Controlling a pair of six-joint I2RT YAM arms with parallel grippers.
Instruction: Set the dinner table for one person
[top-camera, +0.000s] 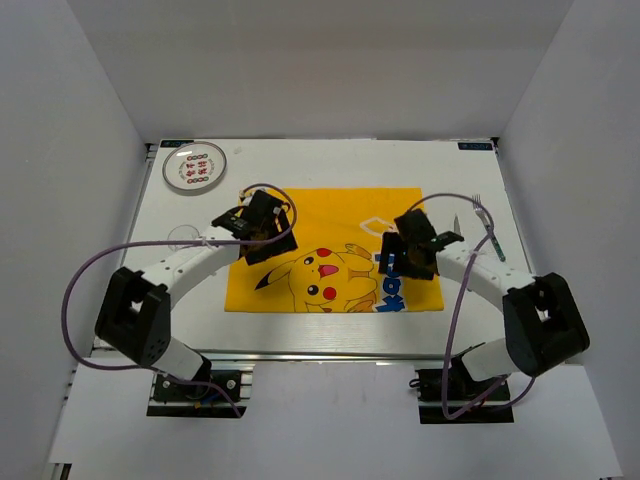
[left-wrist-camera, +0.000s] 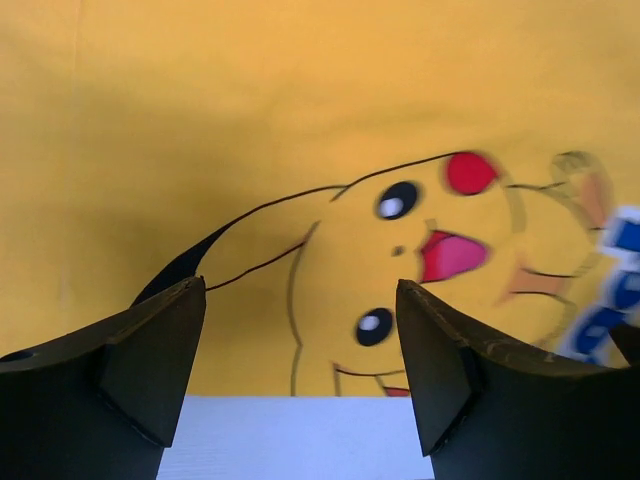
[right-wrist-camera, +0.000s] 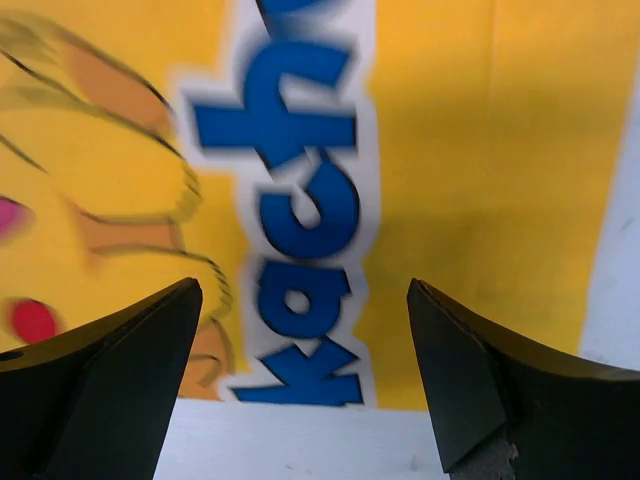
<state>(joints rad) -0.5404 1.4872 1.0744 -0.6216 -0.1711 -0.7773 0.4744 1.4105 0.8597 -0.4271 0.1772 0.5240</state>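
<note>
The dinner table (top-camera: 330, 165) is a white tabletop with metal rail edges. A yellow Pikachu-print cloth (top-camera: 335, 250) lies flat on its middle and also shows in the left wrist view (left-wrist-camera: 250, 100) and the right wrist view (right-wrist-camera: 500, 150). My left gripper (top-camera: 258, 243) hovers over the cloth's left part, open and empty (left-wrist-camera: 300, 288). My right gripper (top-camera: 408, 262) hovers over the cloth's right part by the blue lettering, open and empty (right-wrist-camera: 302, 285). A patterned plate (top-camera: 195, 168) sits at the far left corner. A fork (top-camera: 488, 225) lies right of the cloth.
A clear glass (top-camera: 183, 237) stands on the table left of the cloth, close to the left arm. A thin knife-like utensil (top-camera: 455, 225) lies between the cloth and the fork. White walls enclose the table on three sides. Purple cables loop from both arms.
</note>
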